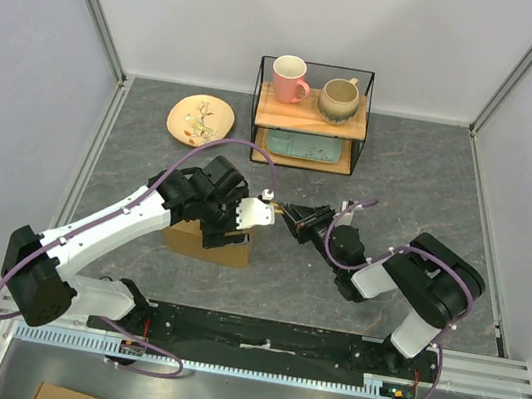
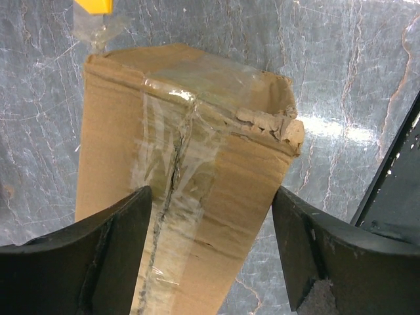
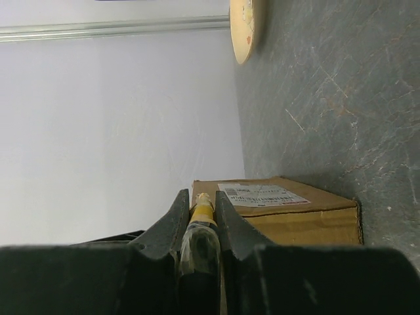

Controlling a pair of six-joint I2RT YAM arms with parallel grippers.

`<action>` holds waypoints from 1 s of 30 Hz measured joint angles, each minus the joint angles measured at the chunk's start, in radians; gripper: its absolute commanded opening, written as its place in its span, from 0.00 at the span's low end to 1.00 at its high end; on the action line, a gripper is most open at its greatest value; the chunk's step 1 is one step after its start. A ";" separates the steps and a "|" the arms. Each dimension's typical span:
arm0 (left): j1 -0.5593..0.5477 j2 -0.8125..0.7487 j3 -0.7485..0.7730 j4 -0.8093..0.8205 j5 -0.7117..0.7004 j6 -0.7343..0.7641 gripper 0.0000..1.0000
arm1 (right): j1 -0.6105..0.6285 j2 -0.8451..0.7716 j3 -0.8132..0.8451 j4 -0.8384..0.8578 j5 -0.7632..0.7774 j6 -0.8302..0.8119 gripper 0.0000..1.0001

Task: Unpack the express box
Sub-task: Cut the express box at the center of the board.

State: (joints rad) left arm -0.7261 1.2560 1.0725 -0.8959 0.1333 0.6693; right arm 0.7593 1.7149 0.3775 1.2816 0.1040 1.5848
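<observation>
Express box taped shut, cutting not yet done

The express box [image 2: 177, 190] lies on the desk [image 1: 399, 190] between the open fingers of the left hand [image 2: 210, 256], ungripped; a yellow cutter [image 3: 201, 216] is clamped in the right hand [image 3: 197, 216]; the seam is only partly split.

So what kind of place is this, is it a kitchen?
Probably not a kitchen: it looks like a robot test booth. Plain white walls with metal framing close in a grey table, two robot arms are bolted at its edge, and the mugs and plate look like props.
</observation>
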 measured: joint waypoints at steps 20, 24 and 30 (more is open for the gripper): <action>0.002 0.000 0.000 0.010 -0.029 0.000 0.76 | -0.118 -0.153 -0.145 0.004 -0.079 -0.037 0.00; 0.002 0.000 0.000 0.010 -0.028 0.000 0.76 | -0.179 -0.187 -0.163 0.004 -0.103 -0.051 0.00; 0.002 0.000 0.000 0.010 -0.028 0.000 0.75 | -0.176 -0.204 -0.163 0.005 -0.158 -0.063 0.00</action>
State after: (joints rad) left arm -0.7238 1.2560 1.0725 -0.8864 0.1055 0.6693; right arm 0.5831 1.5105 0.2146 1.2861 -0.0536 1.5223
